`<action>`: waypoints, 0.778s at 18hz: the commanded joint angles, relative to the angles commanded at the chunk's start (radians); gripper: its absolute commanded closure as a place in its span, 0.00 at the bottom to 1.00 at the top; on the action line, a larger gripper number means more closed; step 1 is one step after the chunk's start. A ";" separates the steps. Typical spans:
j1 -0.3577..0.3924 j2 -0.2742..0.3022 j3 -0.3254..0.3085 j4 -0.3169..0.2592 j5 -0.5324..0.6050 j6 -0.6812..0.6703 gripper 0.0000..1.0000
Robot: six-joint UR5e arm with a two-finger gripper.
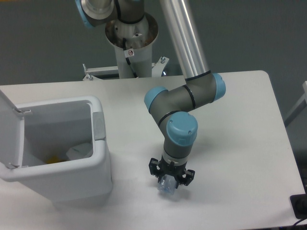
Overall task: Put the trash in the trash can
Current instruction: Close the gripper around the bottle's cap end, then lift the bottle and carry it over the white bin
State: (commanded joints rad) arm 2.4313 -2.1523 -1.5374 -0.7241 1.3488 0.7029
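Crushed bluish clear plastic bottle (167, 186) sits low centre, the gripper (169, 182) closed around it; boxy white trash can (98, 158) lower left.

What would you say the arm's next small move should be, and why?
Probably a lift straight up. The gripper looks closed around the crushed bottle low over the table, and the open bin to its side has a tall wall to clear.
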 joint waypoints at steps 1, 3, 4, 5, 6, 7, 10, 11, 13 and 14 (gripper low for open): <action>0.005 0.006 0.035 0.000 -0.057 -0.076 0.37; 0.018 0.014 0.143 0.008 -0.131 -0.221 0.38; 0.020 0.015 0.181 0.009 -0.140 -0.252 0.38; 0.022 0.026 0.233 0.014 -0.170 -0.305 0.38; 0.023 0.031 0.264 0.026 -0.204 -0.351 0.38; 0.023 0.044 0.287 0.032 -0.238 -0.399 0.38; 0.025 0.112 0.310 0.034 -0.275 -0.488 0.38; 0.023 0.141 0.310 0.035 -0.284 -0.508 0.38; 0.014 0.210 0.312 0.034 -0.322 -0.539 0.38; -0.001 0.233 0.312 0.034 -0.326 -0.542 0.38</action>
State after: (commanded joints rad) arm 2.4300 -1.9192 -1.2257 -0.6903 1.0232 0.1611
